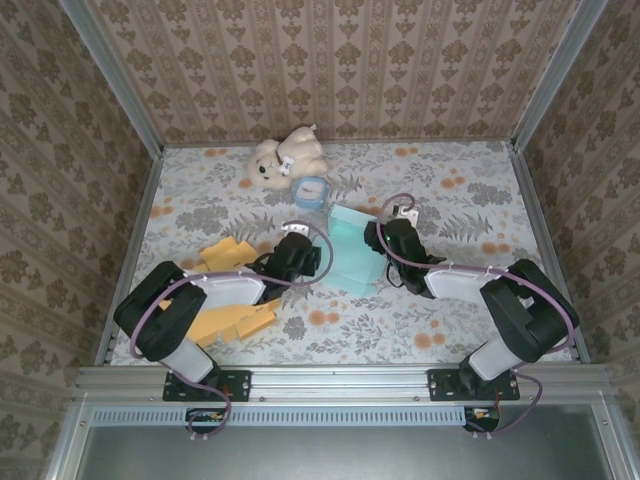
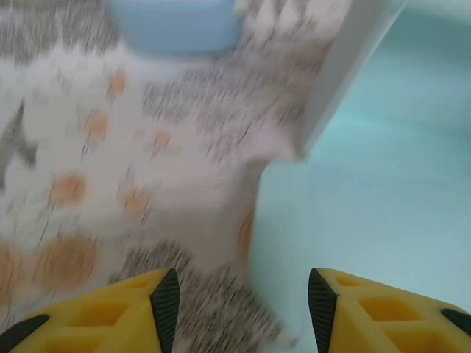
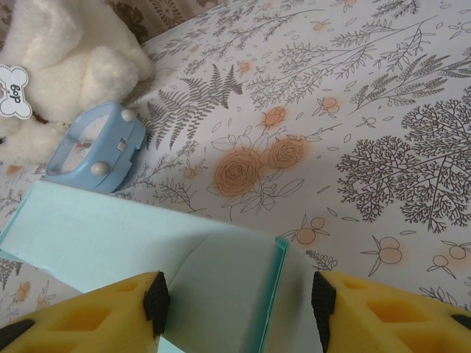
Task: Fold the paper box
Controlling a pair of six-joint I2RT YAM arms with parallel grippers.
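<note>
Pale teal paper box (image 1: 350, 240) lies partly folded at the centre of the floral table (image 1: 470, 290). Left gripper (image 2: 243, 294), at its 9 o'clock, is released and empty. Right gripper (image 3: 239, 301), at 3 o'clock, gapes astride a raised panel edge. Best to pinch that panel squarely and fold along its crease.

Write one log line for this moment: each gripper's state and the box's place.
left gripper: open, beside paper box | right gripper: open, box edge between jaws | paper box: on table
</note>
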